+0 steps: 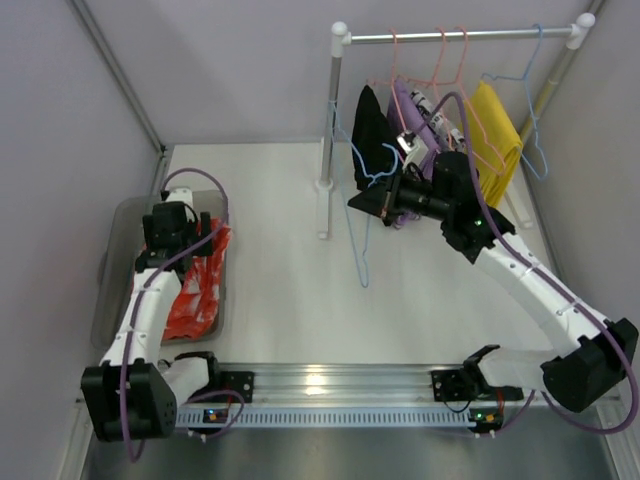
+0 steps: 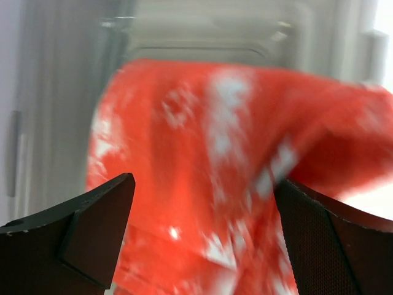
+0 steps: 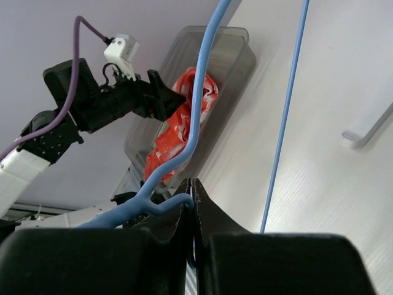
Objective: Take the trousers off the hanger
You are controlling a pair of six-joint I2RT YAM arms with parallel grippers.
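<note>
The orange-red trousers (image 1: 200, 285) lie crumpled in a clear bin (image 1: 115, 260) at the left; they also show in the left wrist view (image 2: 215, 166) and the right wrist view (image 3: 181, 126). My left gripper (image 1: 180, 230) hovers over them, open and empty, its dark fingers wide apart (image 2: 206, 184). My right gripper (image 1: 368, 200) is shut on the thin light-blue hanger (image 1: 363, 245), which is bare and dangles below it over the table. In the right wrist view the jaws (image 3: 193, 184) pinch the hanger's wire (image 3: 202, 92) near a bend.
A rail (image 1: 455, 35) on a white post (image 1: 327, 130) stands at the back. It carries pink hangers (image 1: 440, 60), a black garment (image 1: 372, 125), a purple garment (image 1: 410, 110), a yellow cloth (image 1: 495, 125) and another blue hanger (image 1: 535, 100).
</note>
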